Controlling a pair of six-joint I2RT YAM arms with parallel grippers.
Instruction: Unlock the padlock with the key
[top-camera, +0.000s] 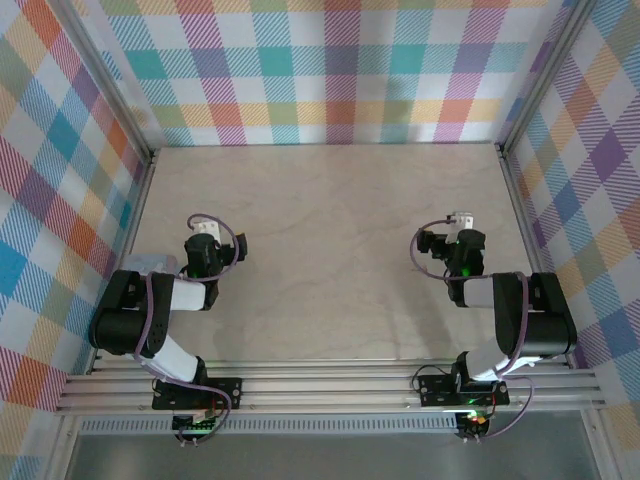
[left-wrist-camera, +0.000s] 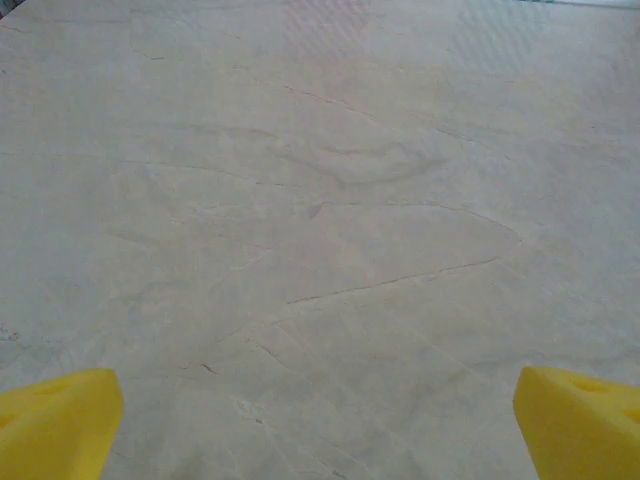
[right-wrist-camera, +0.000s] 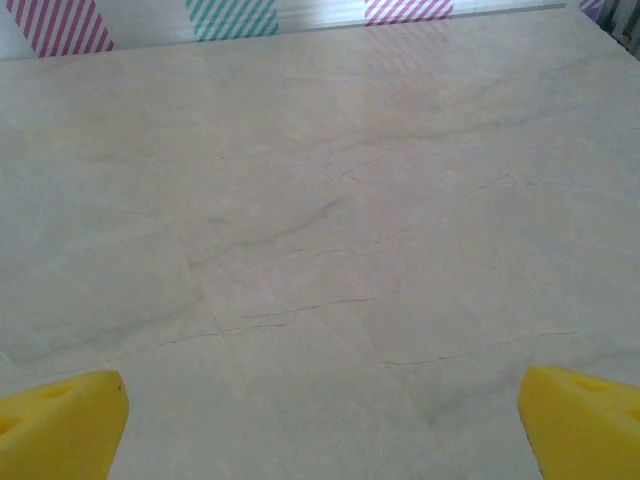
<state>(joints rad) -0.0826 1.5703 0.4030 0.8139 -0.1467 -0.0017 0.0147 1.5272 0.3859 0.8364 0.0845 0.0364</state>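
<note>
The padlock and the key are out of view. My left gripper (top-camera: 206, 232) rests folded back over the near left of the table, and my right gripper (top-camera: 463, 228) sits likewise at the near right. In the left wrist view the left gripper (left-wrist-camera: 318, 425) is open, its yellow fingertips (left-wrist-camera: 58, 422) far apart over bare tabletop. In the right wrist view the right gripper (right-wrist-camera: 320, 425) is open too, its yellow fingertips (right-wrist-camera: 62, 420) wide apart with nothing between them.
The pale marbled tabletop (top-camera: 330, 220) is boxed in by plaid walls (top-camera: 330, 70) at the back and both sides, with metal posts at the corners. An aluminium rail (top-camera: 330, 385) runs along the near edge under the arm bases.
</note>
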